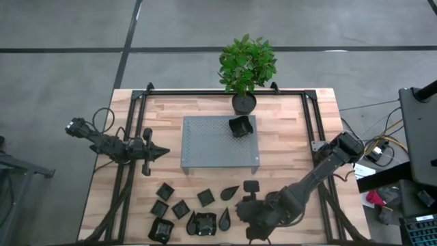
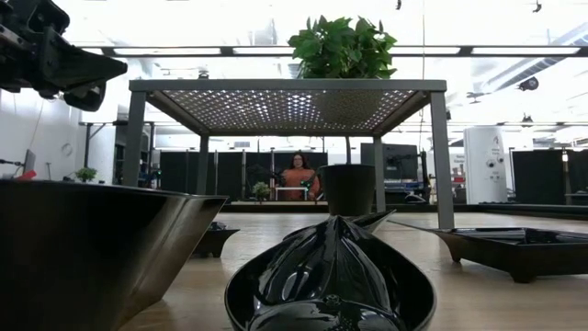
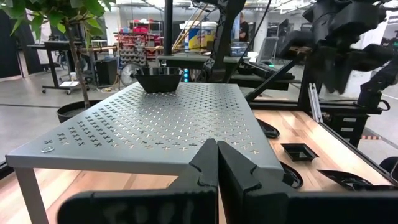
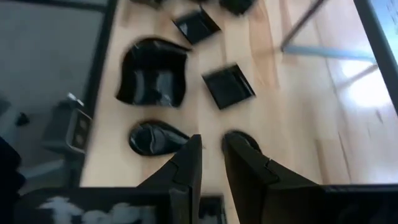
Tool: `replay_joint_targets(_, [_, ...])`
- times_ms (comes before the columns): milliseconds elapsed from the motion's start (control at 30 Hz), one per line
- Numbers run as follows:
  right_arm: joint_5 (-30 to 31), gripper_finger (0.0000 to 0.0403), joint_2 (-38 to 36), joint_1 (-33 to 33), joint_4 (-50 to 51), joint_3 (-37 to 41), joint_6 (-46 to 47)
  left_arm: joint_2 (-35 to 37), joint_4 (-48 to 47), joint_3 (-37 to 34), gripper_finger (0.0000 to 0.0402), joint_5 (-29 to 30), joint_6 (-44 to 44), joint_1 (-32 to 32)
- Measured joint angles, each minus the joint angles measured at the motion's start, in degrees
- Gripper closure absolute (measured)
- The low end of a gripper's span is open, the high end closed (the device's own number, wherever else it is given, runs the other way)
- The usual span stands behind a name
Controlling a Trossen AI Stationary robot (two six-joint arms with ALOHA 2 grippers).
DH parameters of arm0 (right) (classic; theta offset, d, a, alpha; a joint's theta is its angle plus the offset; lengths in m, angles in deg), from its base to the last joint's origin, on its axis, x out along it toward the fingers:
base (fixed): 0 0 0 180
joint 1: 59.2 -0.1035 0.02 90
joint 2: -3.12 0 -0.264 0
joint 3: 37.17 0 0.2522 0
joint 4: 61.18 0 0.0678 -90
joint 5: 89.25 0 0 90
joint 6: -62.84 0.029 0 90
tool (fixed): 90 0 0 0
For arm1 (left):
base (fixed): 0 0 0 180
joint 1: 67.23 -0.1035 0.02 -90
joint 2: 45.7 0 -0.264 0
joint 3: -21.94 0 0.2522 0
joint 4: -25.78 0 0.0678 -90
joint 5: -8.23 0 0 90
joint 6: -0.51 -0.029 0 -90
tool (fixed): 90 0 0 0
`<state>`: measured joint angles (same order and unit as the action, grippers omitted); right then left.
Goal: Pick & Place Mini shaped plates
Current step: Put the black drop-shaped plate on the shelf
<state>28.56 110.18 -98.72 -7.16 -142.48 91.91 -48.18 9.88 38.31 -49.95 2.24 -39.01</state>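
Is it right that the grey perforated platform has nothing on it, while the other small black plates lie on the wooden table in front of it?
Not quite. The grey perforated platform is not bare: one small black plate sits near its back corner, by the potted green plant, as the high view shows. The other small black plates do lie on the wooden table in front of it.

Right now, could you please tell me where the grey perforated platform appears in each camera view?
High view: grey perforated platform at table centre, one black dish on its far right corner.
Low view: seen from below, spanning the upper middle.
Left wrist view: fills the middle, dish on its far end.
Right wrist view: partly in it, at the upper right.
Shared landmark: potted plant behind the platform.
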Motion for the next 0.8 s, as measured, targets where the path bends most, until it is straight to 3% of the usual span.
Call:
replay_joint_targets(133, [-0.8, 0.0343, 0.0, 0.0, -6.6, 1.0, -3.8, 0.0, 0.0, 0.0, 0.0401, 0.0, 0.0, 0.0])
replay_joint_targets(433, [-0.9, 0.0346, 0.0, 0.1, -7.9, 2.4, -2.4, 0.0, 0.0, 0.0, 0.0401, 0.0, 0.0, 0.0])
replay_joint_targets(567, [-2.5, 0.0346, 0.0, -0.3, -3.6, 2.1, -0.2, 0.0, 0.0, 0.0, 0.0401, 0.0, 0.0, 0.0])
replay_joint_targets(800, [-7.2, 0.0346, 0.0, -1.8, 8.6, 3.3, 12.3, 0.0, 0.0, 0.0, 0.0401, 0.0, 0.0, 0.0])
